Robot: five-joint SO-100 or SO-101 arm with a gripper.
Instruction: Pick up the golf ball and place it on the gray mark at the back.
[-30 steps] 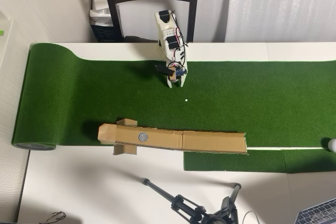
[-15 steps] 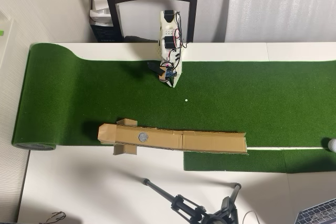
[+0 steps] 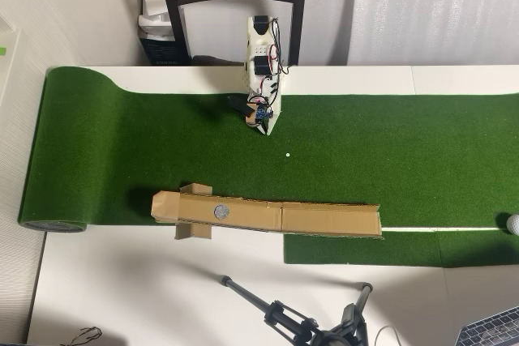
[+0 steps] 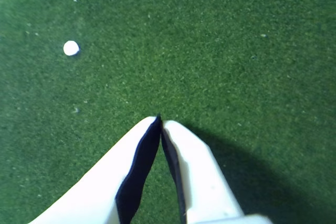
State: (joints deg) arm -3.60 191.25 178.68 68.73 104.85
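Gripper (image 4: 159, 121) pressed together, empty; golf ball (image 3: 513, 223) well apart, at the green mat's (image 3: 405, 143) right edge overhead.

The golf ball (image 3: 513, 223), white and round, lies on the green turf mat (image 3: 389, 143) at its right edge in the overhead view. The gray mark (image 3: 221, 211), a flat round disc, sits on the cardboard ramp (image 3: 324, 218) along that mat's near edge, well apart from the ball.

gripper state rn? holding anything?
Gripper: closed, fingertips together, holding nothing, over bare green turf. The golf ball lies far off at the right edge of the overhead view.
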